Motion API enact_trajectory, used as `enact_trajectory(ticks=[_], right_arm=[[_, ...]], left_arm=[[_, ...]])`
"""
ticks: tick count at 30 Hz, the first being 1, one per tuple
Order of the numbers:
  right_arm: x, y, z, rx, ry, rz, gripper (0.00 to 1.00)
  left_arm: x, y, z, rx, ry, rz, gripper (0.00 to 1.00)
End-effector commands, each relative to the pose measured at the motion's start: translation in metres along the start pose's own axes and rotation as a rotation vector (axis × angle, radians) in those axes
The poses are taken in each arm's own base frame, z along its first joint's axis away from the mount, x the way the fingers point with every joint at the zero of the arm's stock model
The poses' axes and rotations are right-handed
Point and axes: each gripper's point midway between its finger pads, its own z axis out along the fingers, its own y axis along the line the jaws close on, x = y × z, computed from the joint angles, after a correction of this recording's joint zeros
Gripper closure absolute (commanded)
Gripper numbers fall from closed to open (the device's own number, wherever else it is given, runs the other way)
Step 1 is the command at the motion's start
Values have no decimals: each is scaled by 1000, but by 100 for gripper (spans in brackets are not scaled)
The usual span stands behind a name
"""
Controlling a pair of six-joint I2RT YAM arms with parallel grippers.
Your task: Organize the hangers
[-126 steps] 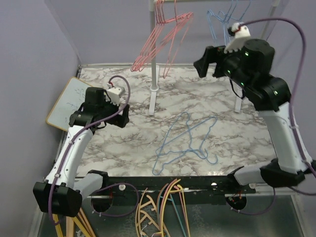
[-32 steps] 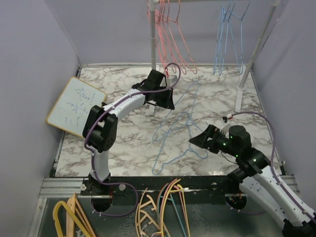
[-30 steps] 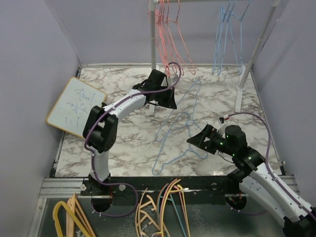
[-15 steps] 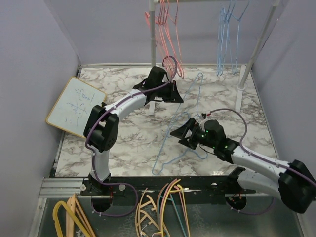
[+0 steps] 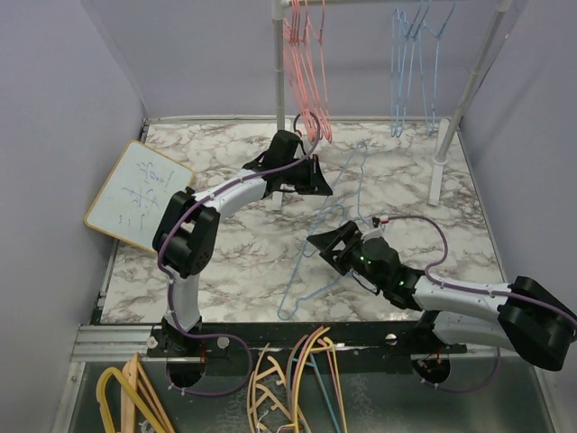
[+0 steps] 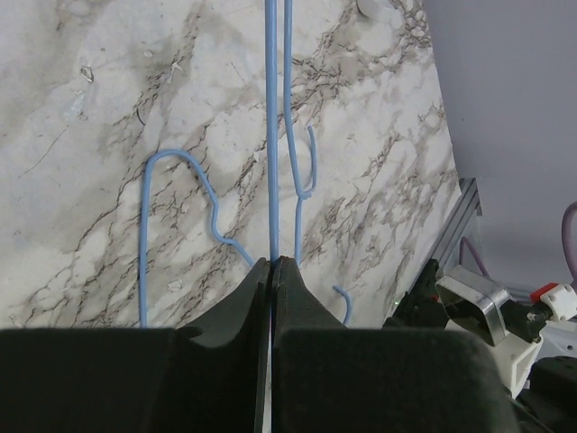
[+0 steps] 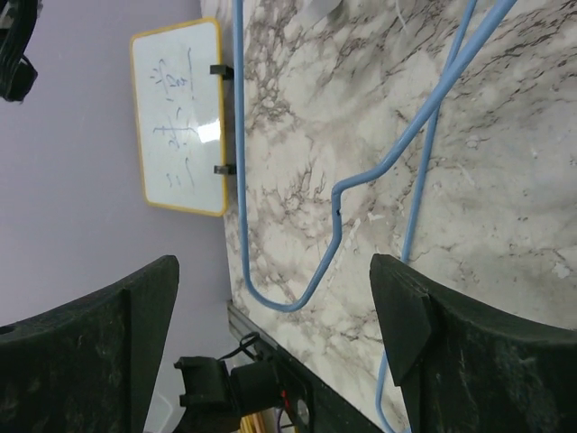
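Two risks stood out. First, the raised blue hanger (image 6: 270, 135) was held by only a thin pinch on one wire, so it could swivel or slip out if the L arm (image 5: 230, 189) carried it twd the rack (image 5: 279, 90). Second, it seemed (hard to tell w/ wires this thin) to be hooked through the second blue hanger (image 7: 335, 225) lying on the marble table (image 5: 225, 262). If so, more lift would drag that one along or flick it aside. Also, the R arm (image 5: 451, 293) lay stretched low just below the L one, so a crossed path could knock the wire or bump the arms.

Left gripper (image 6: 272, 263): fingers pressed fully together on the raised blue hanger's wire, touching nothing else. The hanger's top was up off the table near the rack post. Its lower end hung in the air by the right gripper's fingers.

Right gripper (image 7: 273, 271): fingers spread wide, holding nothing, around the lower end of the raised blue hanger w/ its wire between them. No contact was visible. A thin wire up in the air would be easy to miss or scrape past on closing.

The rest were hung: pink hangers (image 5: 305, 63) on the rail's left part, hung blue hangers (image 5: 410, 45) on the right.
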Motion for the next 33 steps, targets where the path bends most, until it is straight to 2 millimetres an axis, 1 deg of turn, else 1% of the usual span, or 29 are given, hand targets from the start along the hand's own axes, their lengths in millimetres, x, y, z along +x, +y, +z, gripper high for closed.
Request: enact_trajectory(ticks=[1, 5, 7, 12, 16, 19, 20, 21, 24, 26, 27, 29, 32, 33], right_arm=[[-17, 4, 11, -31, -111, 23, 11], [-13, 2, 22, -39, -110, 18, 6], [-12, 0, 28, -45, -115, 27, 6], [-14, 3, 42, -60, -139, 3, 5], [-13, 18, 51, -113, -144, -32, 6], [-13, 32, 53, -184, -150, -53, 9], [-14, 34, 53, -198, -152, -55, 11], [-14, 35, 53, -204, -154, -53, 14], [-15, 32, 54, -201, -163, -47, 27], [-15, 30, 52, -199, -166, -48, 30], [-16, 29, 50, -202, -169, -49, 32], [-19, 26, 44, -199, -179, -48, 40], [-24, 20, 37, -170, -197, -52, 45], [-25, 18, 35, -149, -201, -60, 52]], left_arm=[[-14, -23, -19, 73, -52, 26, 100], [-14, -21, -25, 74, -58, 15, 100], [-15, -21, -28, 79, -64, 7, 100], [-15, -21, -35, 79, -76, 3, 100], [-11, -19, -35, 80, -76, -19, 100], [-12, -18, -33, 83, -79, -22, 100], [-12, -17, -33, 81, -79, -22, 100], [-4, -10, -31, 68, -66, -31, 100], [-3, -8, -31, 57, -70, -26, 100], [-2, -4, -31, 45, -76, -20, 100], [0, -3, -32, 37, -77, -16, 100], [3, 2, -33, 17, -76, -2, 100], [7, 10, -34, -11, -78, 14, 100], [10, 14, -35, -22, -77, 16, 100]])
